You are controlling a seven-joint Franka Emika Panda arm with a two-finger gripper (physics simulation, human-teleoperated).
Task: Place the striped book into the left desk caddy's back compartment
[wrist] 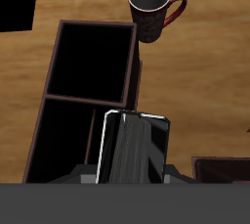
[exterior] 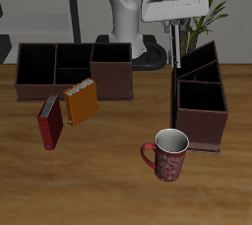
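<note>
My gripper [exterior: 175, 30] is shut on the striped book [exterior: 175, 50], which hangs upright as a thin dark strip. It hangs over the rear of the left desk caddy [exterior: 222, 111], close to that caddy's side wall nearest the table's middle. In the wrist view the grey book with dark lengthwise stripes [wrist: 132, 150] sits between my fingers, gripper [wrist: 132, 176]. Beneath it lies the caddy [wrist: 51, 76], black inside. Its squarer front section [wrist: 93, 57] lies toward the mug. The back compartment [exterior: 200, 60] is out of sight in the wrist view.
A red patterned mug [exterior: 167, 153] [wrist: 151, 3] stands near the caddy's front. A wide caddy [exterior: 22, 86] stands across the table, with a red book [exterior: 49, 121] and an orange book [exterior: 81, 101] leaning before it. A plant [exterior: 212, 13] stands behind.
</note>
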